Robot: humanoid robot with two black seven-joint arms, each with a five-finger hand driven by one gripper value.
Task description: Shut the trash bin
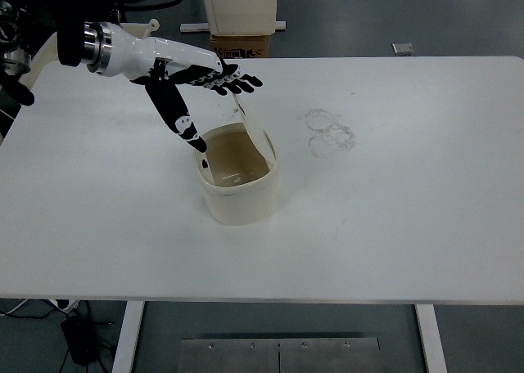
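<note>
Cream trash bin (237, 189) sits just under spread fingers (237, 82).

Lab or workshop, bare white table (426, 226) on metal legs, grey concrete floor (409, 17)

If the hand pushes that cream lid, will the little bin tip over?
Probably not: the trash bin looks squat and sits flat on the table. It seems empty and light, so it might slide. The cream lid looks thin and may flex under the left hand.
</note>
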